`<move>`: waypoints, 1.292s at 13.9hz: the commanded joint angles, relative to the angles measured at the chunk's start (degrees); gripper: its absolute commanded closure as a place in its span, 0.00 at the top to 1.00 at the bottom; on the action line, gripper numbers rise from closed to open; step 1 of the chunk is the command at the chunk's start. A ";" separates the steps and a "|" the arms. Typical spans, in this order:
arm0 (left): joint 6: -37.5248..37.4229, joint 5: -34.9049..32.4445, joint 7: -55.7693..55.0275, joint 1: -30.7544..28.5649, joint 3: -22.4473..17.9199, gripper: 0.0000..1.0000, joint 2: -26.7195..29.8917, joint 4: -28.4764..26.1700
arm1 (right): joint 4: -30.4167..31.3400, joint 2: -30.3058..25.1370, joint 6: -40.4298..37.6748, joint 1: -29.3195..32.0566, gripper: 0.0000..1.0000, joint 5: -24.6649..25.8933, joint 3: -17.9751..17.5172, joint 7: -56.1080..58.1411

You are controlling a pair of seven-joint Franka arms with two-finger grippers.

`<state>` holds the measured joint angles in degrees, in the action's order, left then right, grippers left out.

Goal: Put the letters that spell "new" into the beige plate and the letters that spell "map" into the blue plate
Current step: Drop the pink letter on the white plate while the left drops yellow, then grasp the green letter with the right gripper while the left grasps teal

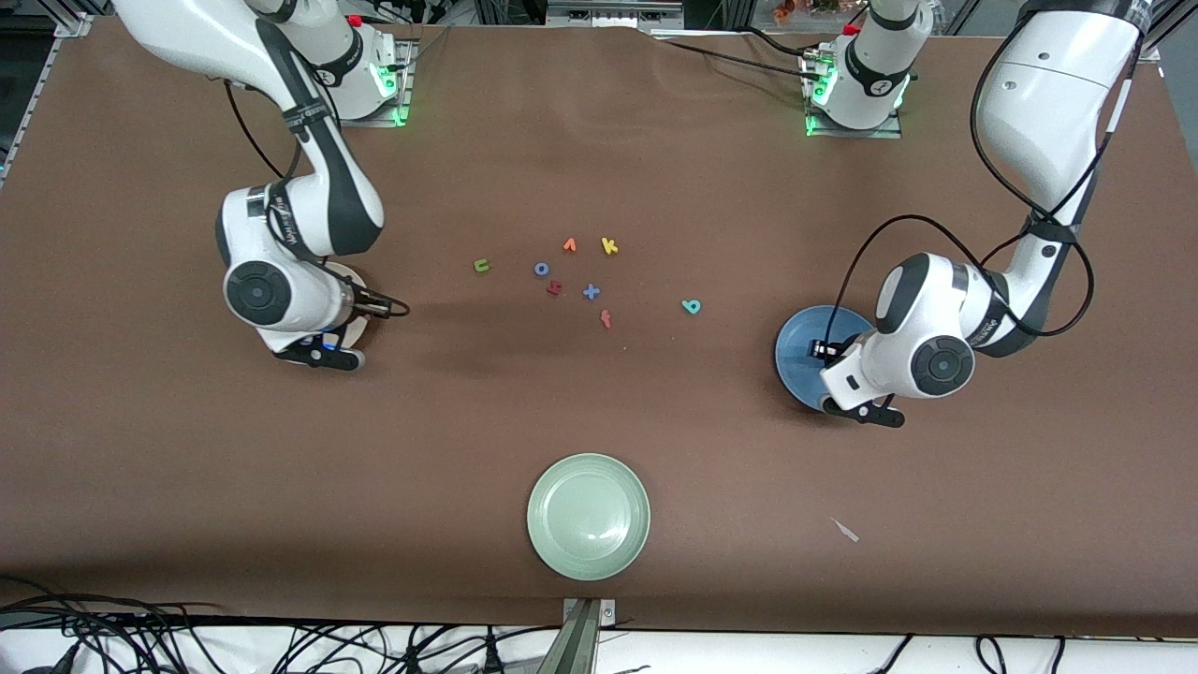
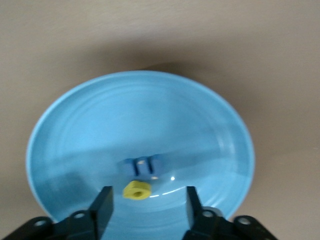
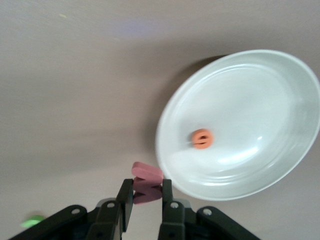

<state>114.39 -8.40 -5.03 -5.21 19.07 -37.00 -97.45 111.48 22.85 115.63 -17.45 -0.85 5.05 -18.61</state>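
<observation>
Salmon w (image 3: 147, 182) clamped in right tool (image 3: 146, 199) beside beige plate (image 3: 280, 175); left tool (image 2: 148, 202) apart over blue plate (image 2: 75, 130)

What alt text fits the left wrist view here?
The left gripper, fingers open, hangs over the blue plate, where a yellow a and a blue m lie close together. Brown table surrounds the plate.

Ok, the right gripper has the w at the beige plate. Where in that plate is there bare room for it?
Only the orange e lies in the beige plate; the rest of the dish is bare. The right gripper, shut on the salmon w, is just outside the rim.
</observation>
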 commanded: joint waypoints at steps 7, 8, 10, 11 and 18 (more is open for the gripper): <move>0.65 0.23 -35.71 7.04 10.29 1.00 -2.00 0.16 | 11.65 -3.78 11.99 -0.39 0.57 0.24 8.05 19.75; 3.10 0.32 -38.71 7.58 10.38 1.00 -3.07 -0.19 | 11.57 -3.87 11.73 -0.39 1.00 0.06 8.05 19.31; 6.28 0.32 -46.51 10.46 10.29 1.00 -3.34 -0.98 | 11.04 -4.65 9.63 -0.48 1.00 -0.55 7.61 17.92; 6.46 0.14 -52.30 12.74 10.29 1.00 -3.77 -0.99 | 11.04 -5.27 8.83 -0.74 1.00 -0.55 6.74 14.07; 12.88 -0.56 -62.64 13.38 10.03 1.00 -2.20 -6.79 | 14.99 -10.10 10.84 -0.74 1.00 -0.90 -6.87 -3.60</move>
<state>126.10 -8.37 -65.70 9.03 29.24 -41.53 -102.01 123.08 15.65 124.53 -18.56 -1.23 1.36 -19.06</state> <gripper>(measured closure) 0.000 0.000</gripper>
